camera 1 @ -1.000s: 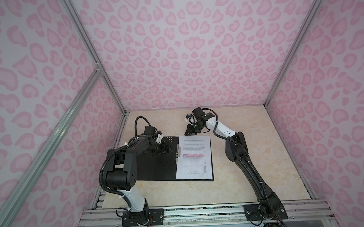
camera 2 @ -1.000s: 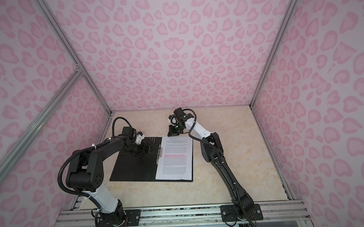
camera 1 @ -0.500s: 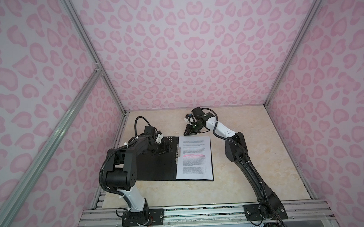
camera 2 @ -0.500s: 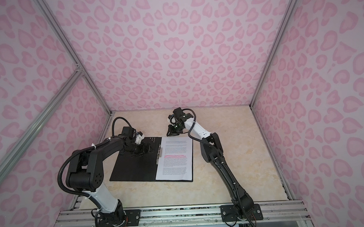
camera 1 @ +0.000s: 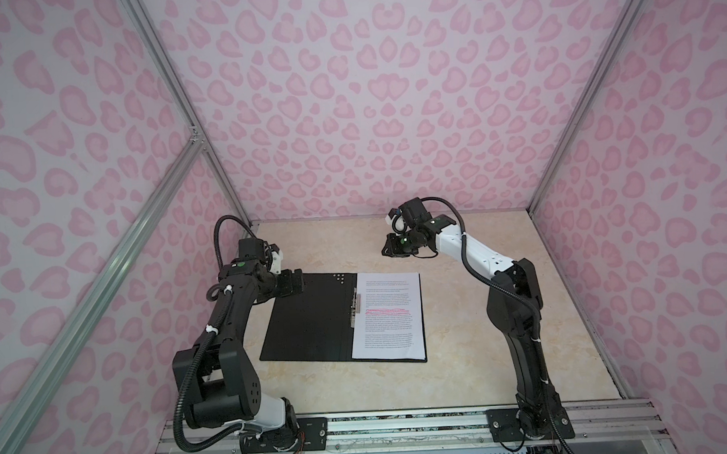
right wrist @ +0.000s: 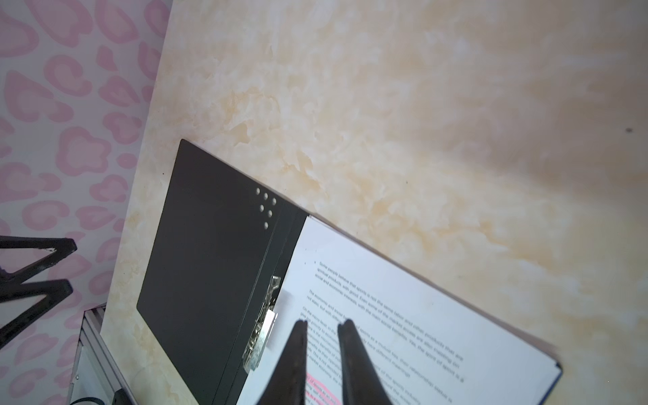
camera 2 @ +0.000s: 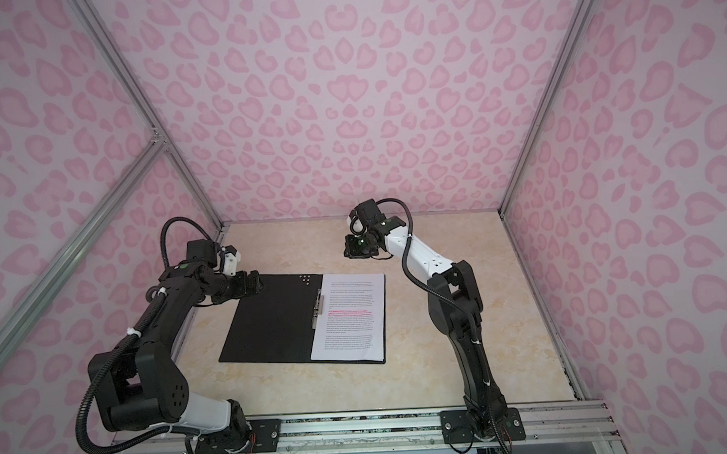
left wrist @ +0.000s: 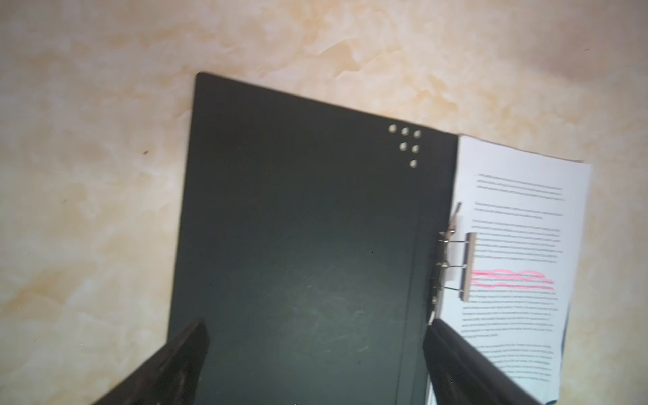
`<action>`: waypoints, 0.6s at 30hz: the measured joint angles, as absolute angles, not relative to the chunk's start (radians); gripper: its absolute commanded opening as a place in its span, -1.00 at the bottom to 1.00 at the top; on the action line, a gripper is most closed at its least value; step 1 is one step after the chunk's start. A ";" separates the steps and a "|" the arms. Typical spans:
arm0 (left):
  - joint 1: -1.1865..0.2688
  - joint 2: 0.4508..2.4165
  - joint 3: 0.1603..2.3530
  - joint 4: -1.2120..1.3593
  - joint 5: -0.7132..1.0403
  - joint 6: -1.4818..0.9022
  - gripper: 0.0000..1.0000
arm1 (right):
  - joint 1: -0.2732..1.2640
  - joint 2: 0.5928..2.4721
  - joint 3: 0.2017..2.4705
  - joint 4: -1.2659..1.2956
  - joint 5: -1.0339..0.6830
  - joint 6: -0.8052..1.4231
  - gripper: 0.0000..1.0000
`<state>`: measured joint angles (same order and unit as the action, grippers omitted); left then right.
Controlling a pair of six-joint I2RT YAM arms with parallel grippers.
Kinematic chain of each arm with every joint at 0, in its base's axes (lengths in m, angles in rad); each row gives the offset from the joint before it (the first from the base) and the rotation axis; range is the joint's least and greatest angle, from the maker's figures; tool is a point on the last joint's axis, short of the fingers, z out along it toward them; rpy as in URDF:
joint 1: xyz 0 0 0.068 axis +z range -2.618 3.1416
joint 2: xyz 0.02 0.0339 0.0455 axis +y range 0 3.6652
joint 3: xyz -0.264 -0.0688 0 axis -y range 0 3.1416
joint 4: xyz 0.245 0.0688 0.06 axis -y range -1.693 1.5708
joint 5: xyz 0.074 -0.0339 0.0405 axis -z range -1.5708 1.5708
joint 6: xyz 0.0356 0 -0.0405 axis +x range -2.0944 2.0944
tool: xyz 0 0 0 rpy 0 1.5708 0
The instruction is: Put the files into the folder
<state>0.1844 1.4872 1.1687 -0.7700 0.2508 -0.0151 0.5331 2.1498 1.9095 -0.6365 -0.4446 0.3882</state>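
Over far-left corner of folder (camera 1: 311,321): left gripper (camera 1: 296,281), jaws wide apart, empty. Folder open flat on table (camera 1: 460,316), black inside up. On folder's right half: files (camera 1: 387,314), left edge under clip (camera 1: 355,309). Just past folder's far edge, off the table: right gripper (camera 1: 389,248), jaws nearly together, narrow gap, holding nothing.

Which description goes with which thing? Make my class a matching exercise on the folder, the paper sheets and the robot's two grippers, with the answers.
Things
1. folder
2. paper sheets
3. left gripper
4. right gripper

Descriptions
A. fingers nearly together, holding nothing
B. white, printed, with pink-marked lines
C. lying open, black inside facing up
D. fingers spread wide, holding nothing

Pairs: 1-C, 2-B, 3-D, 4-A
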 measured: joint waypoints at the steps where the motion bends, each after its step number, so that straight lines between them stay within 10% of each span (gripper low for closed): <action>1: 0.215 1.495 1.165 -0.784 0.241 -0.003 0.98 | 0.540 2.099 1.829 -0.611 -0.437 0.401 -0.58; 18: 0.363 1.604 1.107 -0.837 0.190 0.033 0.95 | 0.595 1.696 1.182 -0.313 -0.409 0.581 -0.59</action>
<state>0.3626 1.6043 1.1072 -0.8368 0.1902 0.0334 0.5949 1.6958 1.1820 -0.3134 -0.4091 0.5812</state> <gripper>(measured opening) 0.977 0.208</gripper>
